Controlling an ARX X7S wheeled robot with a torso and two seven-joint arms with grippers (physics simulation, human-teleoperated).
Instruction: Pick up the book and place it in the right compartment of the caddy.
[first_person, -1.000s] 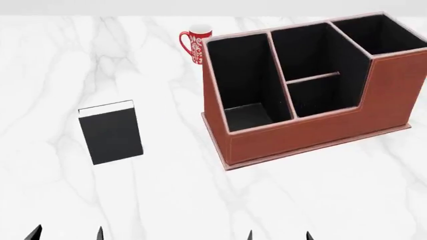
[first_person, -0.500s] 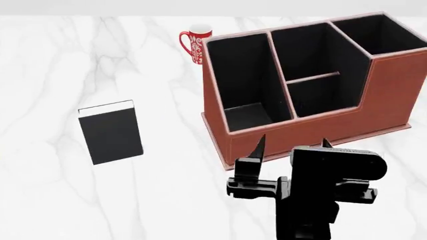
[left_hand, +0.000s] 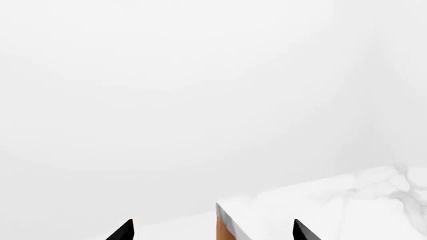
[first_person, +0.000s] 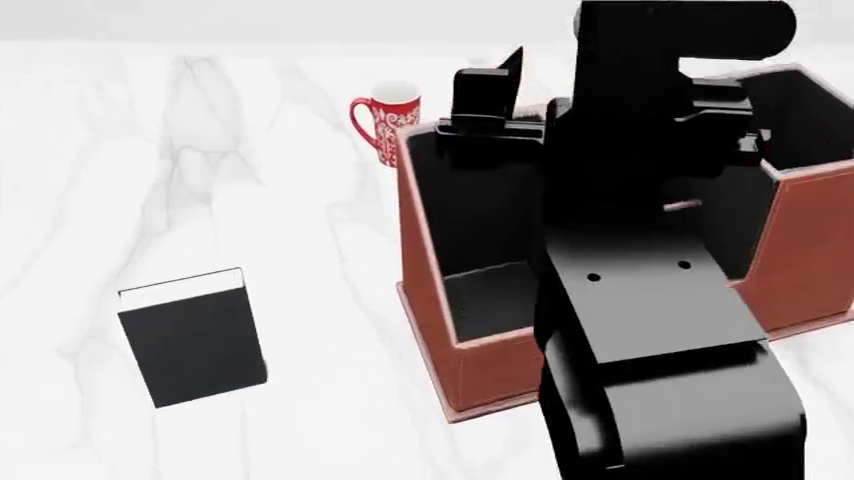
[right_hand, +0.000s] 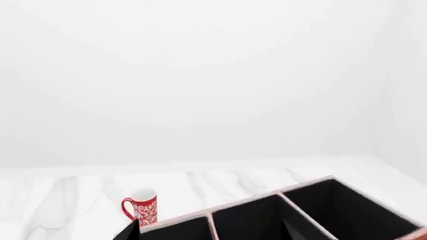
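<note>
Book (first_person: 191, 338) stands upright on the white marble table (first_person: 267, 150), black cover facing me, white page edges on top, well out to the left of the caddy (first_person: 501, 375) and touching nothing. My right arm (first_person: 654, 330) fills the middle of the head view, a big black mass reaching out over the caddy and hiding much of its dividers. My right gripper (first_person: 607, 75) sits above the caddy's far rim; one pointed fingertip (first_person: 507, 62) shows at the left, and in the right wrist view the two tips stand clearly apart with nothing between them. That same wrist view looks down into the black-lined compartments, with the red-and-white patterned mug (right_hand: 141, 209) standing upright on the table just beyond the caddy's far left corner. My left gripper (left_hand: 212, 231) shows only in its own wrist view: two dark tips spread wide, empty, with a corner of the marble table beyond them.
</note>
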